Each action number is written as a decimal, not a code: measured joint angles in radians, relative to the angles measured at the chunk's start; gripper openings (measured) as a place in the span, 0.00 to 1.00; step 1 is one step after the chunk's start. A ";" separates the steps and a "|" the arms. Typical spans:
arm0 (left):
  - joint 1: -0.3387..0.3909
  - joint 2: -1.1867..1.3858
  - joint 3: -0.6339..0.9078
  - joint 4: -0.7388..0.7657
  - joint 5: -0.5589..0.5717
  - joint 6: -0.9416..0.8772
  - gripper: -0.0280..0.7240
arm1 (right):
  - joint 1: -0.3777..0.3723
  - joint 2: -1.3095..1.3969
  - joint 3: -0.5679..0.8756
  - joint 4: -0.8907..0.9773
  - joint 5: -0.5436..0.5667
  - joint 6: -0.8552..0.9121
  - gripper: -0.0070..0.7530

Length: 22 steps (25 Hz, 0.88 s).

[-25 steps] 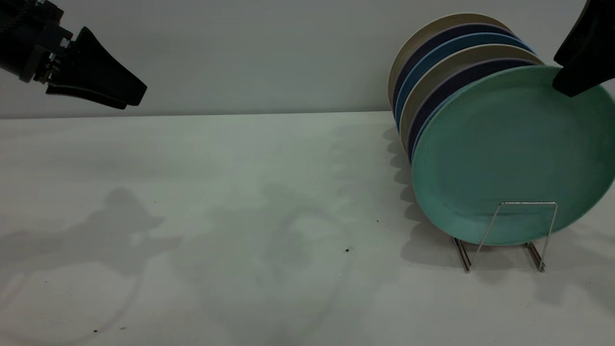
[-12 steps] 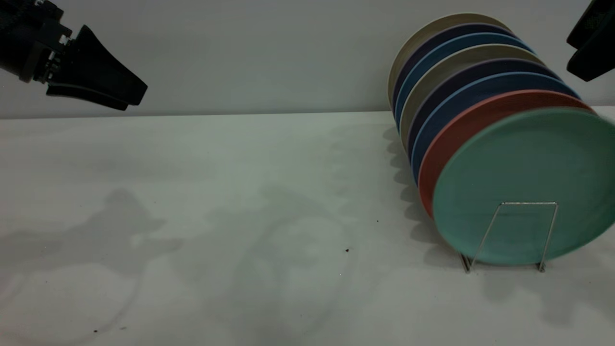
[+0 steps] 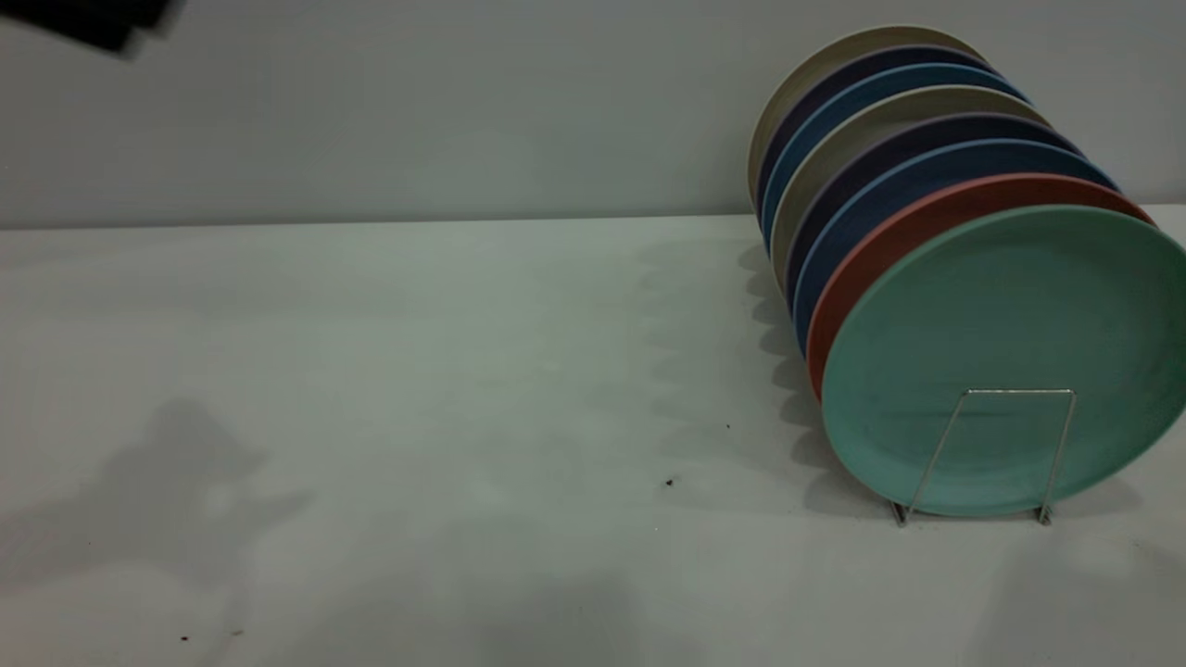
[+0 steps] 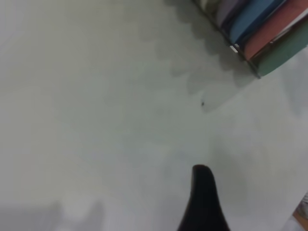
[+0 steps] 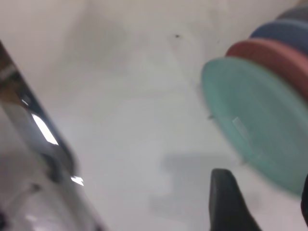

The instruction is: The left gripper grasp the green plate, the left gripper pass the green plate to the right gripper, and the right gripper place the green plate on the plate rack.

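The green plate stands on edge in the front slot of the plate rack, behind the front wire loop, leaning back on a salmon-pink plate. Nothing holds it. It also shows in the right wrist view and edge-on in the left wrist view. My left gripper is a dark blur at the exterior view's top left corner, high and far from the rack; part of it shows in its wrist view. My right gripper is open and empty above the table beside the green plate; it is outside the exterior view.
Several blue, dark and beige plates fill the rack behind the pink one. The white table stretches left of the rack, with a few dark specks. A grey wall runs behind.
My right gripper let go of the green plate and rose out of the exterior view. The plate dropped into the front slot. My left gripper moved up to the top left corner.
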 joint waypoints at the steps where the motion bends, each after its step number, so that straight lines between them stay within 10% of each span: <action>1: 0.000 -0.041 0.000 0.042 0.009 -0.072 0.81 | 0.000 -0.042 0.000 -0.018 0.031 0.086 0.52; 9: 0.000 -0.368 0.003 0.325 0.177 -0.545 0.81 | 0.000 -0.275 0.034 -0.226 0.077 0.667 0.52; 22: 0.000 -0.731 0.216 0.653 0.177 -0.796 0.81 | 0.000 -0.641 0.526 -0.430 0.066 0.832 0.52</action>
